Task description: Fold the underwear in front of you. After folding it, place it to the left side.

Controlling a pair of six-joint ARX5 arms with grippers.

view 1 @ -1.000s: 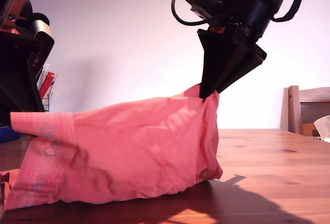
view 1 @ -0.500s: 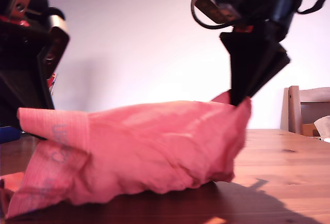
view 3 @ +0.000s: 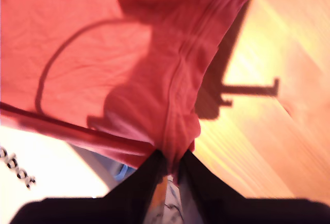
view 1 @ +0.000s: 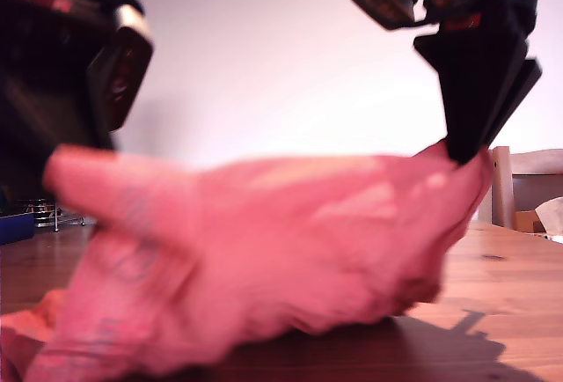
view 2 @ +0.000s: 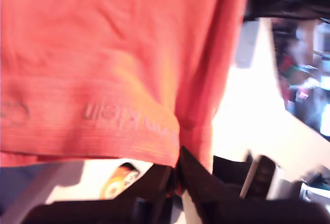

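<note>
I am holding the underwear (view 1: 264,250) up off the table (view 1: 510,312) with both arms. My first gripper (view 2: 178,182) is clamped on the wide waistband, the part with the printed letters. In the exterior view that is the arm at the left. My second gripper (view 3: 172,164) is pinched tight on a stitched hem corner, and in the exterior view it is the arm at the right (view 1: 466,157). Both sets of jaws are closed on cloth, with nothing loose between them.

The cloth hangs between the two grips like a little tent. Its bottom part rests on the table toward the near edge. The rest is in the air. The pictures are blurry, so I think things are moving fast.

I think this step is carrying one side over to make a fold. To do it well, I should keep both grips at the same height, so the cloth stays flat and does not twist. I should move slowly, so the cloth does not swing. I should keep it gently stretched, but not pull so hard that a corner slips out. Then I should lay the held edge down neatly on top of the part that rests on the table, so the edges match. I should only let go once the cloth lies flat.
</note>
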